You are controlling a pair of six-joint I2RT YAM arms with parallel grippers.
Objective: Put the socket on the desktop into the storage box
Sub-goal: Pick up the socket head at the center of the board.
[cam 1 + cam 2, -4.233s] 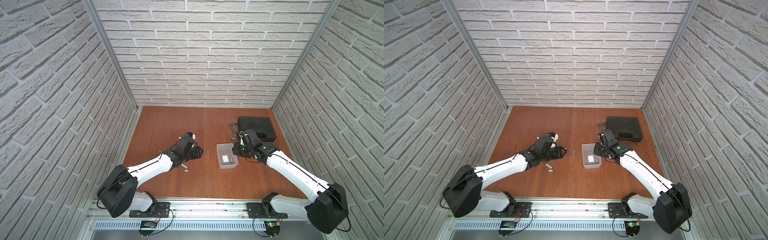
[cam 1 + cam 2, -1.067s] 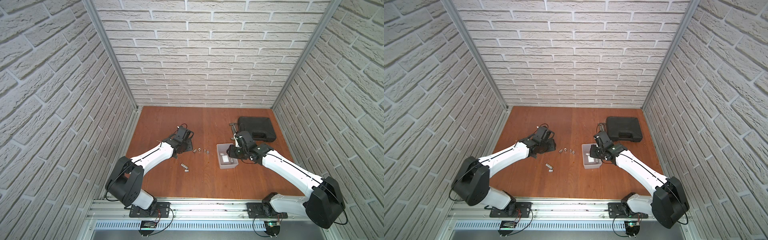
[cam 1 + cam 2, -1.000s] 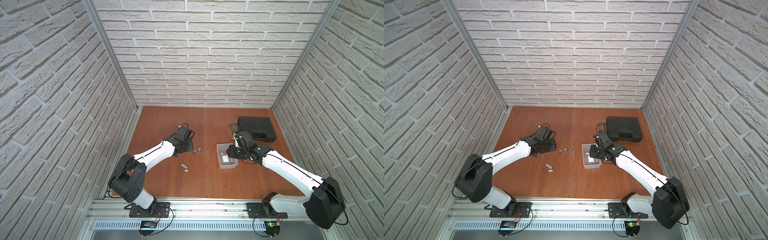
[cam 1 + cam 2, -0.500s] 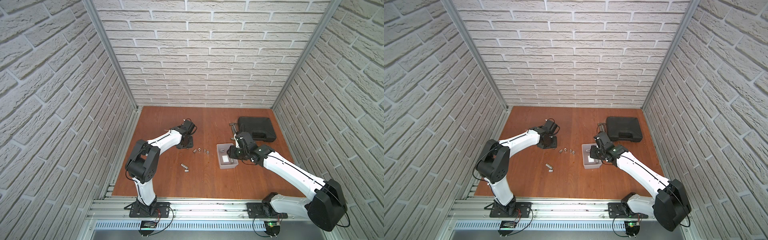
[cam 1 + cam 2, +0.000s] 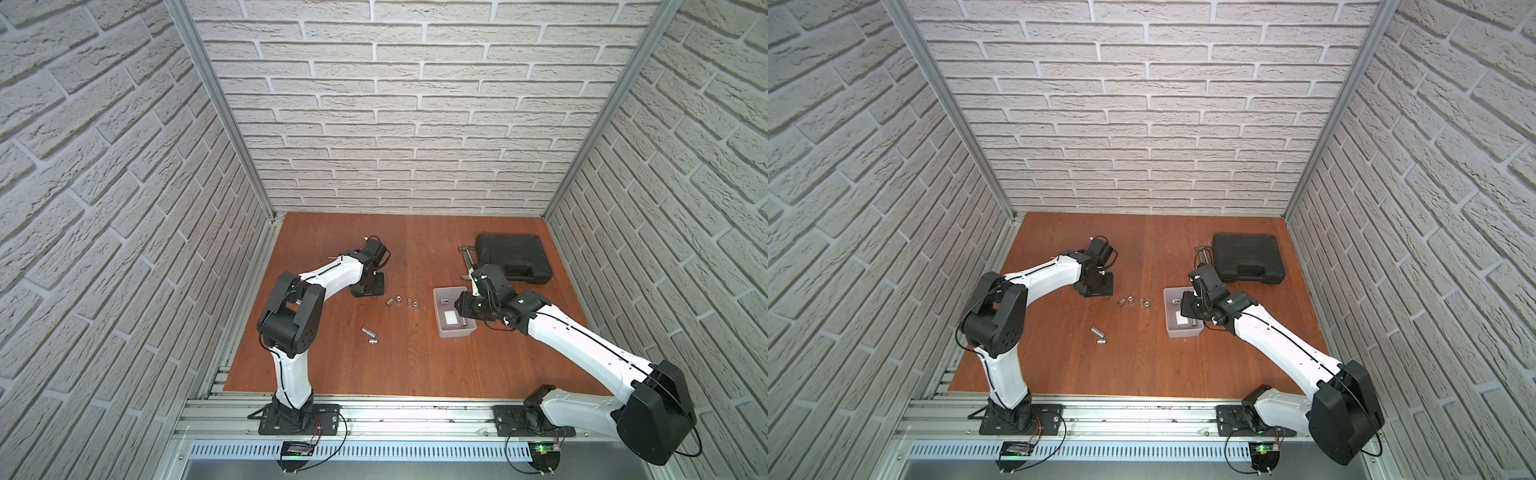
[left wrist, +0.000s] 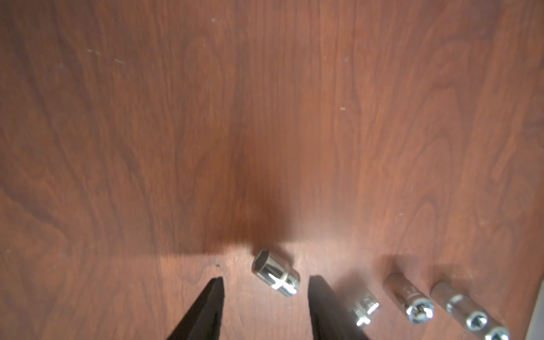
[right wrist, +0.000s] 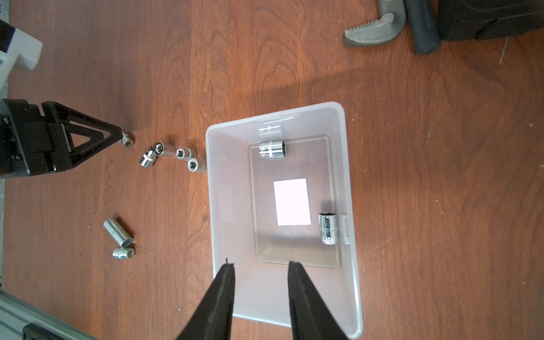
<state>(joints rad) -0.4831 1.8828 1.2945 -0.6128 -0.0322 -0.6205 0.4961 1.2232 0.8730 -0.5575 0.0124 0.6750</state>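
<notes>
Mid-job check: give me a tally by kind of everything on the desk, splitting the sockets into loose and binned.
Sockets loose on the desktop: 7
Sockets in the storage box: 2
Storage box: 1
Black case: 1
Wrench: 1
Hammer: 1
Total: 13

From high at six o'clock, both top views are looking down over the whole desktop (image 5: 415,361). My wrist cameras are hovering close, sharing the socket row (image 6: 416,306) (image 7: 182,153).
</notes>
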